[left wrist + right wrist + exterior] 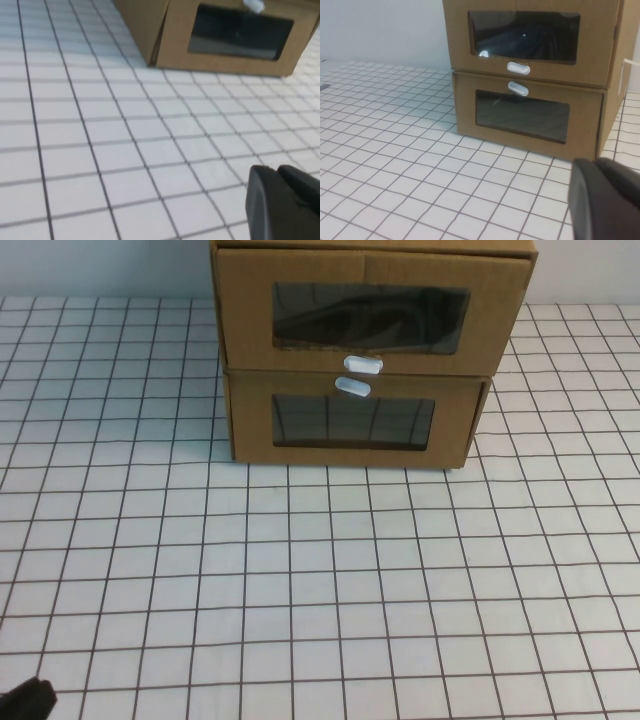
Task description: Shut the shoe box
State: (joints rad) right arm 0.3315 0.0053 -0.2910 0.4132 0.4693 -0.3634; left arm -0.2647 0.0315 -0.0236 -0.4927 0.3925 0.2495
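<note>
The shoe box [245, 310] is the upper of two stacked brown cardboard boxes at the far middle of the table. It has a dark window [370, 318] and a white pull tab [363, 364] at the bottom edge of its front. Its front stands out a little past the box below. It also shows in the right wrist view [456, 40]. My left gripper [28, 700] is at the near left corner, far from the boxes, its fingers together and empty [276, 170]. My right gripper [597, 164] is shut and empty, some way in front of the boxes; it is out of the high view.
The lower cardboard box [250, 425] has its white tab [352, 388] at the top edge of its front; it also shows in the left wrist view [175, 40] and in the right wrist view [465, 110]. The table [300, 590] is white with a dark grid.
</note>
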